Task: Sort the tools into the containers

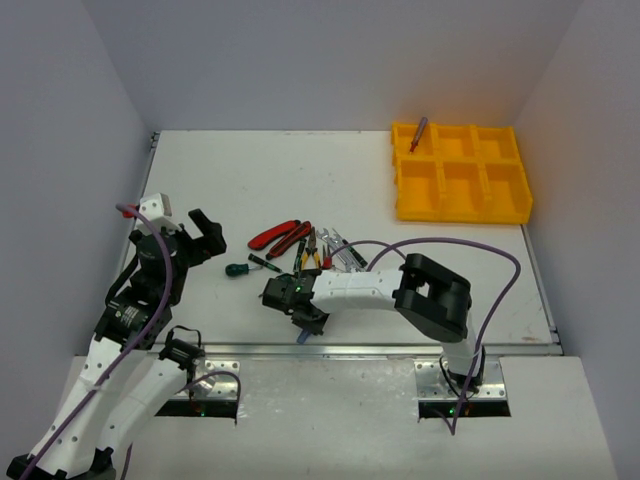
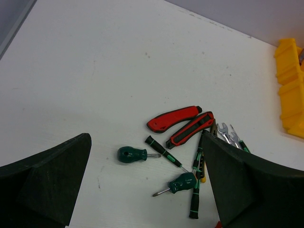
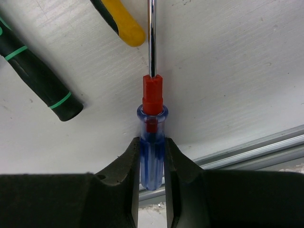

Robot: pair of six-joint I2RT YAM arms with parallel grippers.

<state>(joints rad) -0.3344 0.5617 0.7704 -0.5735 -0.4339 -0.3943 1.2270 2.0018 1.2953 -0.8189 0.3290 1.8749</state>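
in the top view, a yellow tray (image 1: 460,214) of six compartments is seen at the far right of the table (image 1: 250,170), and a red-tipped screwdriver (image 1: 418,134) is leaned in its far left compartment. the other tools are gathered in a pile (image 1: 305,245) at mid table, well apart from the tray. the left gripper (image 1: 205,235) is held open just left of the pile. the right gripper (image 1: 300,308) is seen low between the pile and the table's near edge.

in the left wrist view, the fingers (image 2: 42,180) are spread wide with nothing between them. two red-handled cutters (image 2: 173,118), two stubby green screwdrivers (image 2: 132,154), a black-green screwdriver (image 2: 164,151) and silver wrenches (image 2: 225,133) are seen on the table beyond.

in the right wrist view, the right gripper is clamped on the blue handle of a blue-red screwdriver (image 3: 152,128), its shaft pointed away from the fingers. whether it is resting on the table cannot be told. a yellow plier handle (image 3: 124,23) and a black handle with green rings (image 3: 38,80) are seen beside it, apart from it.
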